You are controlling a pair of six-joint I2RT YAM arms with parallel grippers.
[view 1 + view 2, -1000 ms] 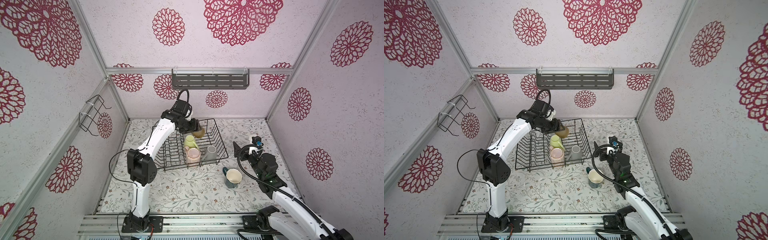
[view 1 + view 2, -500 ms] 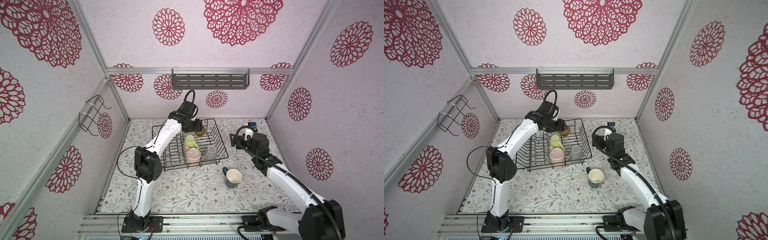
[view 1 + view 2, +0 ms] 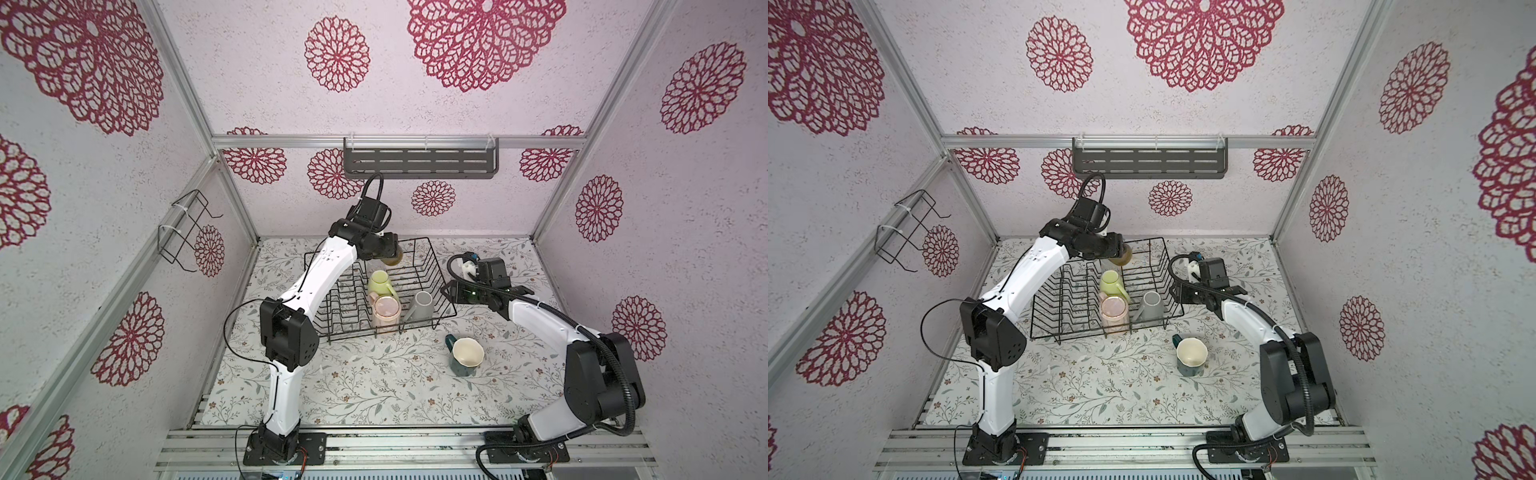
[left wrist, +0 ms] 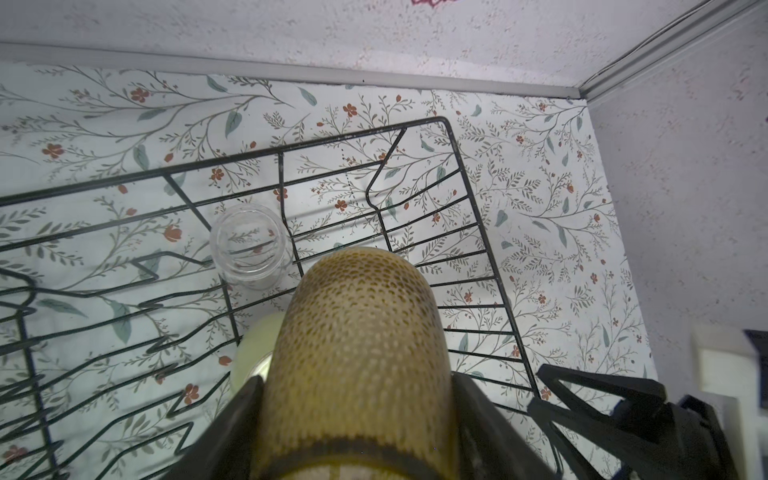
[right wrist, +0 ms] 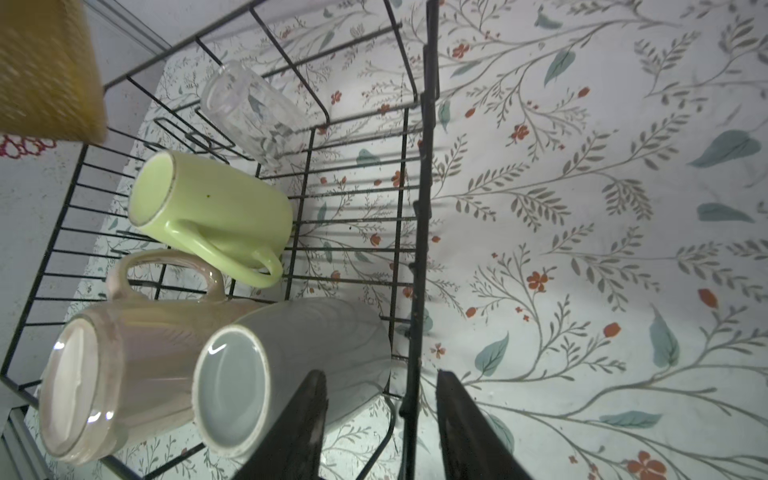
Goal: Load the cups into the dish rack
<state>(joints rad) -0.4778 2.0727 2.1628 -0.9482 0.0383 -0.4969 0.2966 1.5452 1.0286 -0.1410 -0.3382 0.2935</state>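
Amber tumbler (image 4: 359,316): left tool (image 4: 357,415) is gripping it, long axis pointing straight out over the rack (image 3: 419,268) at its far end. Right tool (image 5: 379,374), half-open, is straddling the rack's side wire; teal mug (image 3: 465,357) is standing on the counter (image 3: 374,386), nearer it.

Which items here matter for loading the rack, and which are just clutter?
Job: dish rack, amber tumbler, clear glass, yellow-green mug, pink mug, grey mug, teal mug.
Bystanders: grey slotted shelf, black wire holder.
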